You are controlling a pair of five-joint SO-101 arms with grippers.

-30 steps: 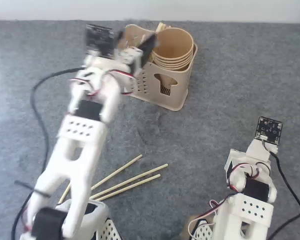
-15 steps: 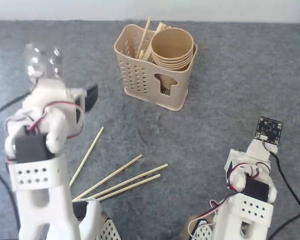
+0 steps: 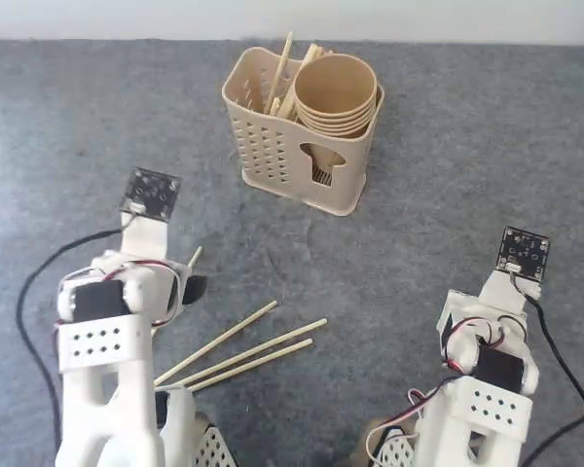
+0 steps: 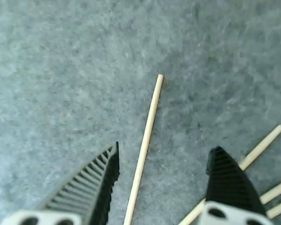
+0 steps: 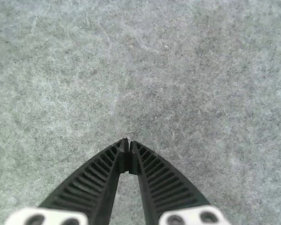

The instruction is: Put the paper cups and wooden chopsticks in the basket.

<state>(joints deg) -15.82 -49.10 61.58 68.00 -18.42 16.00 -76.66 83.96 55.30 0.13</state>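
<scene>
Left wrist view: left claw (image 4: 166,149) spread wide, empty; one wooden chopstick (image 4: 146,140) lies between its fingers on grey mat (image 4: 61,70); right wrist view: right claw (image 5: 129,145) fully closed, holding nothing.

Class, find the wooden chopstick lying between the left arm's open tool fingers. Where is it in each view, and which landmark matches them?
High view: the chopstick tip pokes out beside the left arm.
Left wrist view: it runs between the fingers of the open left tool.
Right wrist view: the shut right tool over grey mat.
Landmark: the neighbouring chopstick, slanting alongside in high and left wrist views.
</scene>
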